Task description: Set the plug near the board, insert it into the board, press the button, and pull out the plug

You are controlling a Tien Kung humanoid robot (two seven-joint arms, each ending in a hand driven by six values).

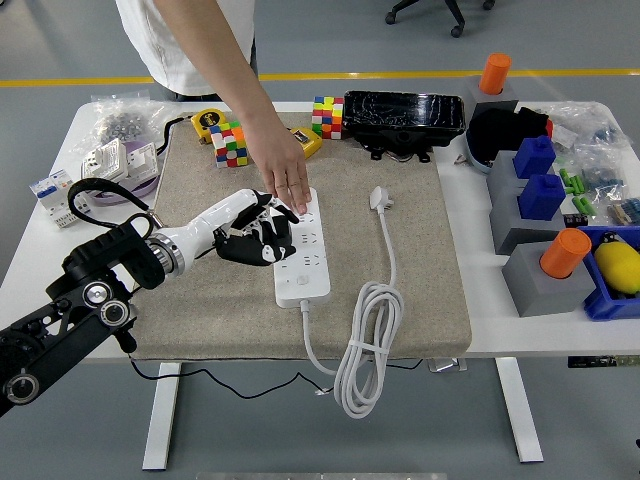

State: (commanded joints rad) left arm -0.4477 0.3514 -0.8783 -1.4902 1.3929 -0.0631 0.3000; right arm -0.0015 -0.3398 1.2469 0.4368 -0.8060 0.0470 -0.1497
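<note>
A white power board (305,262) lies lengthwise on the beige mat (200,300). Its own white cord (362,350) coils at the near edge and ends in a white plug head (379,197) lying on the mat to the right. My left hand (256,236) reaches in from the left, fingers curled around the black plug (243,249) at the board's left edge, by its middle sockets. The hand hides most of the plug, so I cannot tell whether its pins are seated. A person's hand (285,178) presses flat on the board's far end.
Colour cubes (229,145) (326,116), a yellow tape measure (207,121) and a black tray (403,117) line the far side. Wall sockets (105,165) lie at the left. Grey and blue blocks with orange cylinders (570,250) and a blue bin (617,290) crowd the right.
</note>
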